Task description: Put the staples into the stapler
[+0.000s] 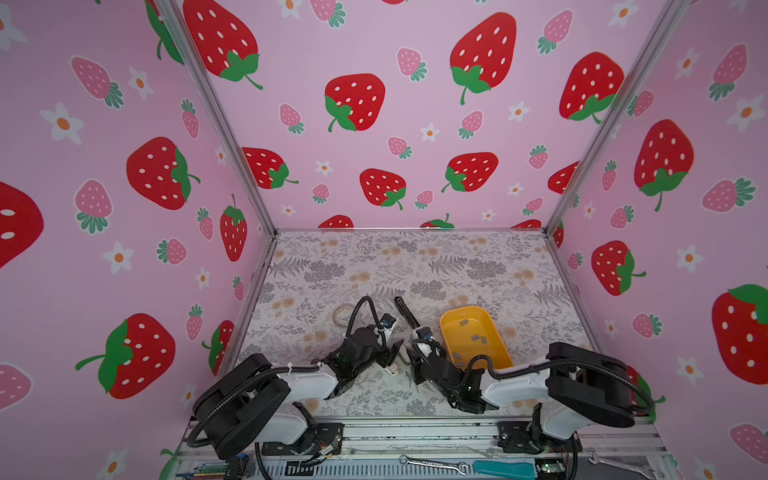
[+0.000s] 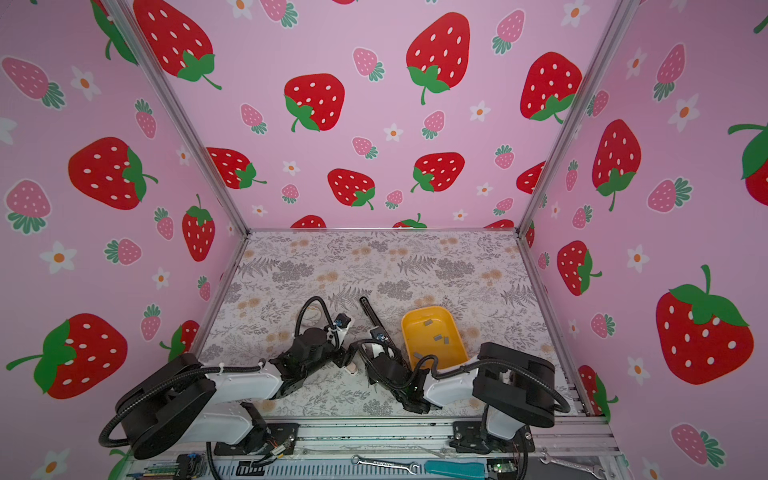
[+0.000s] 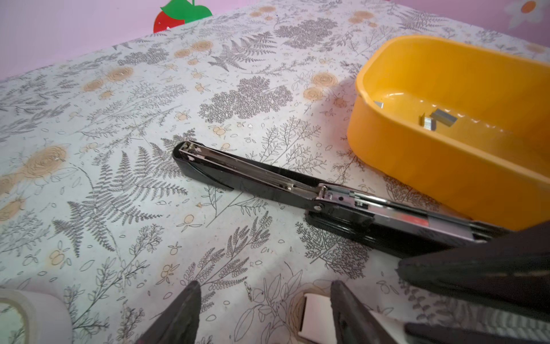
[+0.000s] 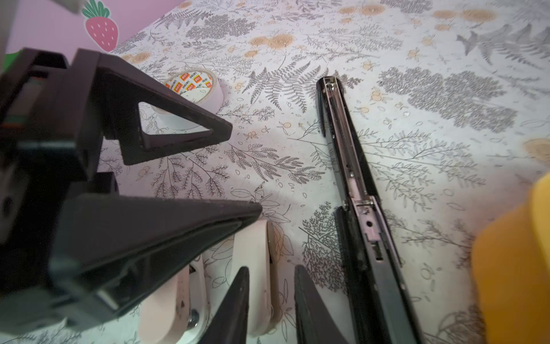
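Staples (image 3: 443, 116) lie in the yellow tray (image 3: 416, 169). They are a few small grey strips spread over its floor, and one looks tipped up. The tray sits on the bench (image 3: 89, 208) just beside the black stapler (image 3: 268, 181). That stapler lies opened out flat with its shiny metal track facing up. Both top views show the strips (image 1: 475, 338) in the tray, near the right arm.

The left fingers (image 3: 184, 315) are spread wide and grip nothing. A cream-white thing (image 4: 256, 253) lies low between them. It may be a second small stapler, but I cannot tell for sure. The right fingers (image 4: 235, 303) are only a little apart, and the edge of that white thing shows in the gap. I see no squeeze on it. A roll of tape (image 4: 193, 89) sits on the bench, apart from the black stapler.

I think each strip is very light, thin and stiff, but it can snap into bits if pinched hard or bent. It is smooth metal on a slick tray floor, so it may slip and be hard to get under. The best hold, I think, is across the two long sides near the middle, with a soft squeeze. The tipped-up strip looks the easiest to take.
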### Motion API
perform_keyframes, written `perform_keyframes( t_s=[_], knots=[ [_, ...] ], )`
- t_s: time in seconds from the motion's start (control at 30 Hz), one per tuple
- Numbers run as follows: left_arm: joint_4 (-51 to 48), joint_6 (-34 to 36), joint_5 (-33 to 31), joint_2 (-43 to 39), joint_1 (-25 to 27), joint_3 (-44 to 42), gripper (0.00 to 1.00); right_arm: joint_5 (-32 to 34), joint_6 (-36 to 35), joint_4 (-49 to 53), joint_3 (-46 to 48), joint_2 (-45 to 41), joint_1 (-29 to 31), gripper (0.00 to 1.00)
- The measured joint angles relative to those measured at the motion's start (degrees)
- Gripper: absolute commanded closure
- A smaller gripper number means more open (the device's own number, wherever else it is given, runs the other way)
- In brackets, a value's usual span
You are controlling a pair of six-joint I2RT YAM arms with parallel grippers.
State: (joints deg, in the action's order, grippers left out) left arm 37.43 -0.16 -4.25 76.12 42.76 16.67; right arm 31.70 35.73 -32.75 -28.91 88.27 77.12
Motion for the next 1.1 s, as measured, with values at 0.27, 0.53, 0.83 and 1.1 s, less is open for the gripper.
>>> perform_keyframes(
  t_s=[0.27, 0.53, 0.83, 1.1],
  knots=[
    [-9.3, -4.7, -3.7, -10.9, 0.0, 0.5, 0.24, 3.5, 2.0, 10.3, 0.0, -9.1, -0.3, 0.52],
    [-16.6, -7.9, -7.4, -14.3, 0.0, 1.6, 0.23, 3.9, 5.0, 17.1, 0.0, -8.0, -2.1, 0.27],
    [-18.5, -8.8, -8.4, -15.7, 0.0, 1.6, 0.22, 4.6, 7.2, 20.2, -0.6, -6.3, -4.2, 0.05],
    [-19.4, -10.4, -9.4, -15.6, 0.0, 1.8, 0.20, 3.6, 6.8, 20.9, -1.3, -1.5, -4.9, 0.26]
  ],
)
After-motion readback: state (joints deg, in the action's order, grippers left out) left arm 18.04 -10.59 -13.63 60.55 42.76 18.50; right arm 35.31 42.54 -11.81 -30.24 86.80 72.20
